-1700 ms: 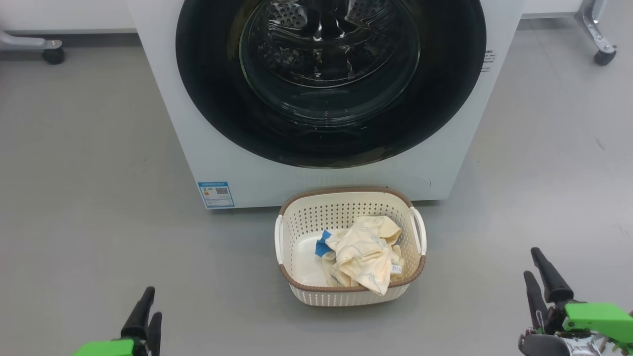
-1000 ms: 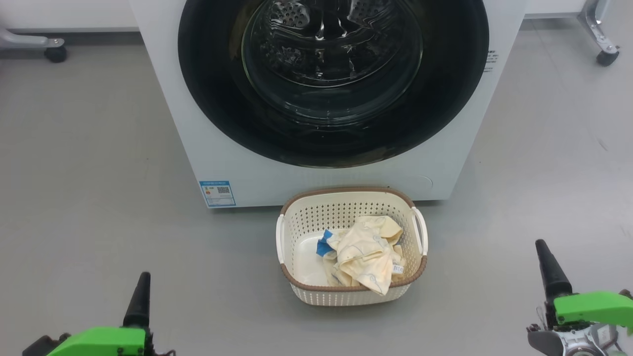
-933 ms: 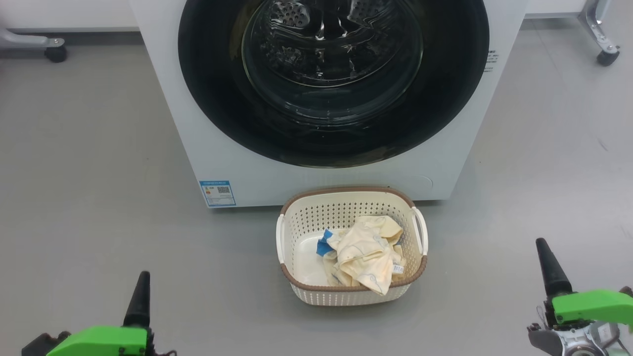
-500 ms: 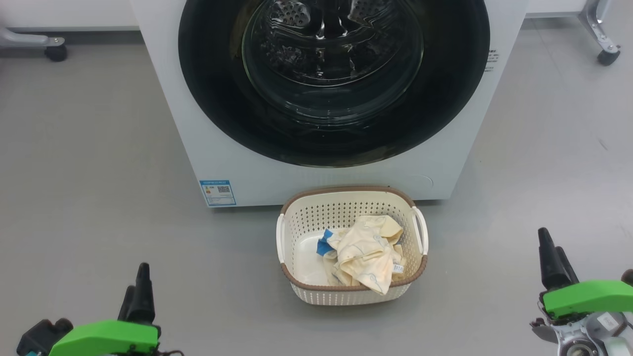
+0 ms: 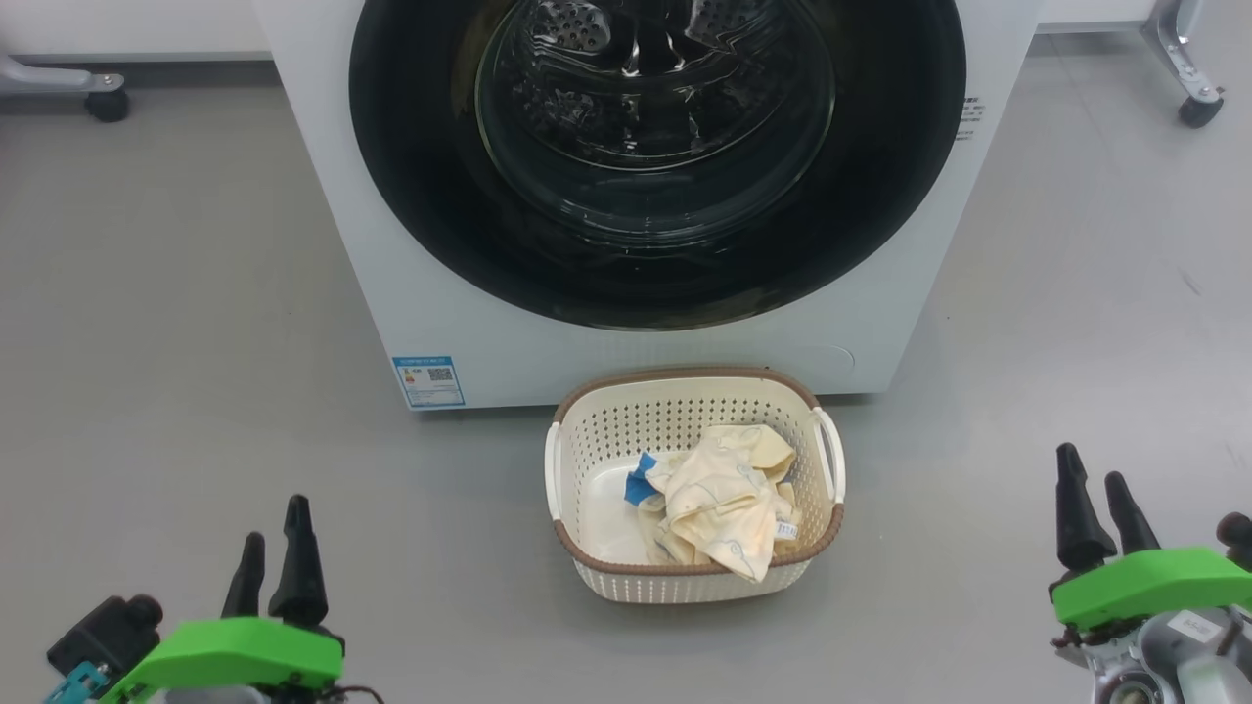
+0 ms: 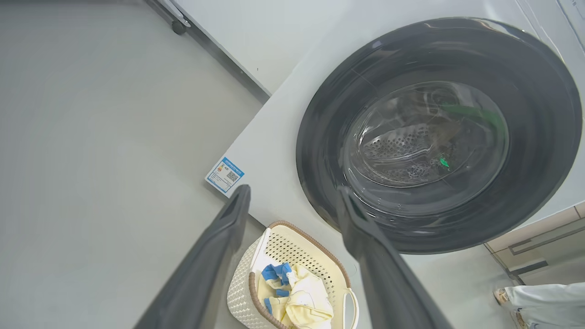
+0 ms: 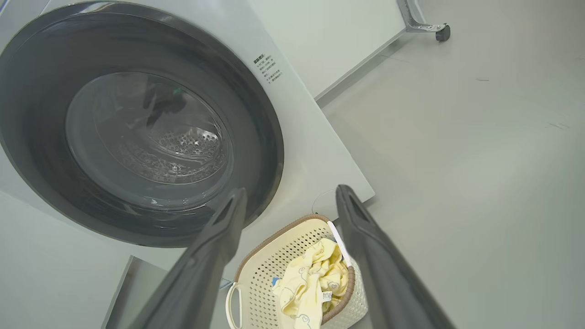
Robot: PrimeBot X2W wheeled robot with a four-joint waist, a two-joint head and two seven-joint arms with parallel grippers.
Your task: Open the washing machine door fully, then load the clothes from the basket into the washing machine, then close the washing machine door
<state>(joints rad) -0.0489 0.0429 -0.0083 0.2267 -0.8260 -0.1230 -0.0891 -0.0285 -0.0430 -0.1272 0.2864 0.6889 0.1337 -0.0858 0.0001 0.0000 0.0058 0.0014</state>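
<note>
Pale-yellow clothes (image 5: pixel 719 499) in cream basket (image 5: pixel 685 376), door (image 5: pixel 411 196) closed, left gripper (image 5: pixel 274 520) released, right gripper (image 5: pixel 1091 464) released

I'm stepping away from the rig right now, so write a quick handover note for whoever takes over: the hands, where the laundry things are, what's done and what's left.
The left hand is open and empty, low to the left of the basket.
The right hand is open and empty, low to the basket's right.
The washing machine door is shut on the washing machine.
The basket stands on the floor just in front of the machine, with the clothes piled in it.
Done: nothing yet.
Left: open the door fully, load the clothes, close the door.
</note>
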